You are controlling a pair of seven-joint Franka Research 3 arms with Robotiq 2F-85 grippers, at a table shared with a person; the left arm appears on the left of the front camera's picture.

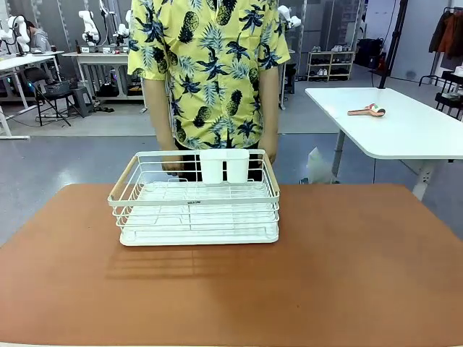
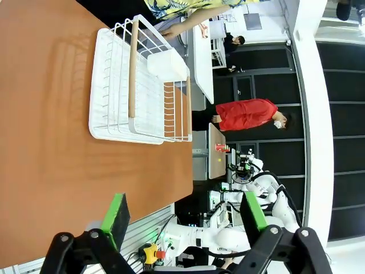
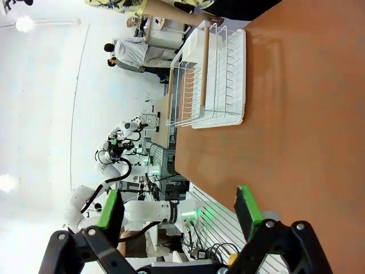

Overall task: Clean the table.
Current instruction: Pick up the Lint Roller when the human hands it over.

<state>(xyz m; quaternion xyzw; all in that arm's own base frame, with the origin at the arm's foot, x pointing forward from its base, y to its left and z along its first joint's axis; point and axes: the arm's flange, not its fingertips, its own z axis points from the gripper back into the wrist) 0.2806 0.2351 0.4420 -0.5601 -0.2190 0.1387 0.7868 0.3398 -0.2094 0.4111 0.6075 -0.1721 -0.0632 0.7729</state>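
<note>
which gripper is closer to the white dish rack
Left, by a little. The dish rack stands left of centre on the table, ahead of the open left gripper. The open right gripper hangs on the other side, the rack farther off.

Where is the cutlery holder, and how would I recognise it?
Start at the reddish-brown table; toward its far edge, before the person, stands a white wire dish rack. At its far wall sits a solid white holder, the only closed-sided piece among open wires.
</note>
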